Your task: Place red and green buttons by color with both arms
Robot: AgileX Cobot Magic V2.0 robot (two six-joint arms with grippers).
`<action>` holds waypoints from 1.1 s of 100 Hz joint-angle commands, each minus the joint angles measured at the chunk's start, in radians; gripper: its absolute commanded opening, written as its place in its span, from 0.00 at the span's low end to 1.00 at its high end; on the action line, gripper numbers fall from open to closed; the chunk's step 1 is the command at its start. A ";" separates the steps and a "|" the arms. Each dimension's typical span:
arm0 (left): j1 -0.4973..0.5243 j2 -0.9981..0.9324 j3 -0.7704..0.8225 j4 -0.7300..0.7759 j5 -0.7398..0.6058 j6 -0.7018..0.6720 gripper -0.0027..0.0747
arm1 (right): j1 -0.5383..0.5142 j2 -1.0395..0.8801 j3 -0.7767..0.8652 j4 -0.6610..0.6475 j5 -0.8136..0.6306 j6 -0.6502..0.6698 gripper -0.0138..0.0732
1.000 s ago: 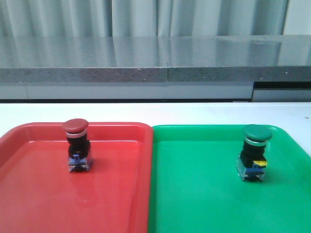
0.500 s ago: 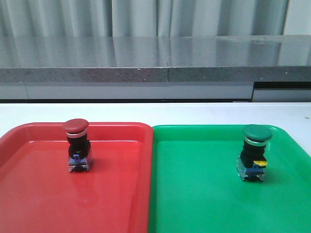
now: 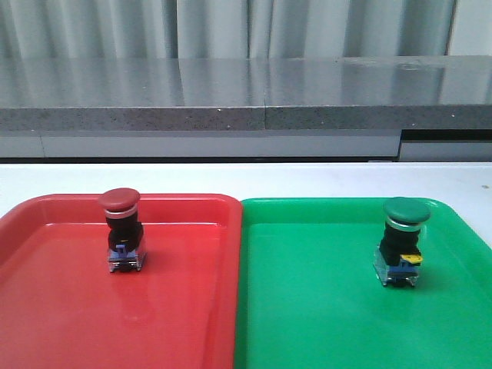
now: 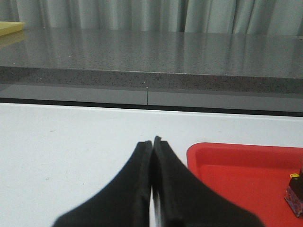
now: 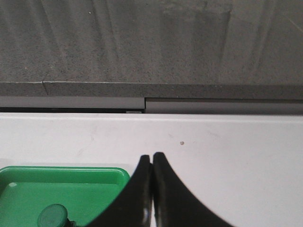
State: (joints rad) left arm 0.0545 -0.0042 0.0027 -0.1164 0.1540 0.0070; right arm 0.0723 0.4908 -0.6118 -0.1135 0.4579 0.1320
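The red button [image 3: 123, 231] stands upright in the red tray [image 3: 46, 307]. The green button [image 3: 402, 242] stands upright in the green tray [image 3: 307, 307]. Neither gripper shows in the front view. My left gripper [image 4: 152, 140] is shut and empty over the white table, beside the red tray's corner [image 4: 199, 153]; a bit of the red button's base [image 4: 296, 196] shows at the frame edge. My right gripper [image 5: 152, 156] is shut and empty over the table, beside the green tray's corner [image 5: 113, 175]; the green button's cap [image 5: 53, 216] shows below it.
The two trays lie side by side on the white table [image 3: 307, 178]. A grey stone ledge [image 3: 246, 100] runs along the back, with curtains behind. A yellow object [image 4: 9, 27] sits on the ledge in the left wrist view.
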 commanded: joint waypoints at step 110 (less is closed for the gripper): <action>0.002 -0.033 0.010 -0.007 -0.071 -0.007 0.01 | -0.006 -0.453 0.621 0.062 -0.564 -0.064 0.08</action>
State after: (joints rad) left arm 0.0545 -0.0042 0.0027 -0.1164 0.1540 0.0070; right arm 0.0708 0.0349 0.0260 -0.0464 -0.0210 0.0634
